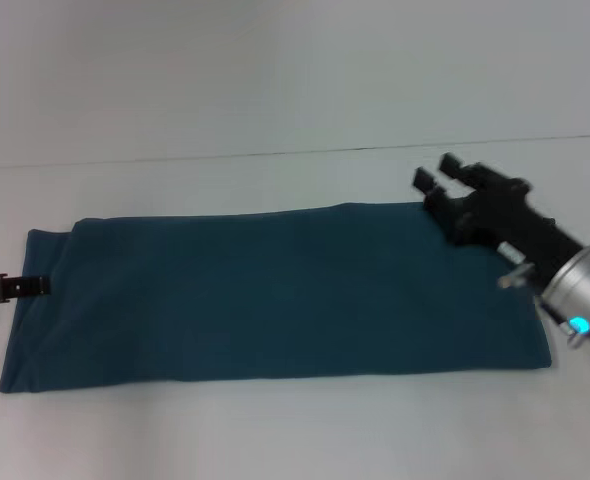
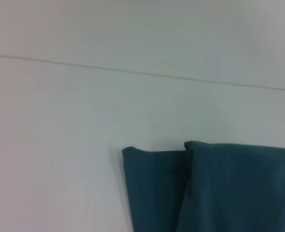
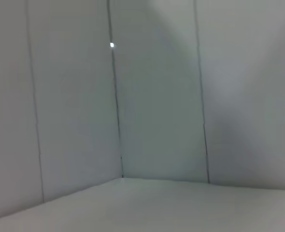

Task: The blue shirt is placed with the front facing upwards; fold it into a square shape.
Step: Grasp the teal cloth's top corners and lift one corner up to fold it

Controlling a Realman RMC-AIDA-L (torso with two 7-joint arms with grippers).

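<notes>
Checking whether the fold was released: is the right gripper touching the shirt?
Cannot tell. In the head view the right gripper overlaps the shirt's far right corner, but no view shows contact or a gap plainly.

Probably a lab: bare white table (image 1: 275, 430) against plain white panelled walls (image 3: 157, 96).

You see a white table (image 1: 275, 440) filling the lower frame, meeting a plain white wall (image 1: 275, 70) across the top.

My head camera looks down at the whole blue shirt (image 1: 275, 295). My left wrist camera sees its corner close. My right wrist camera faces walls.
</notes>
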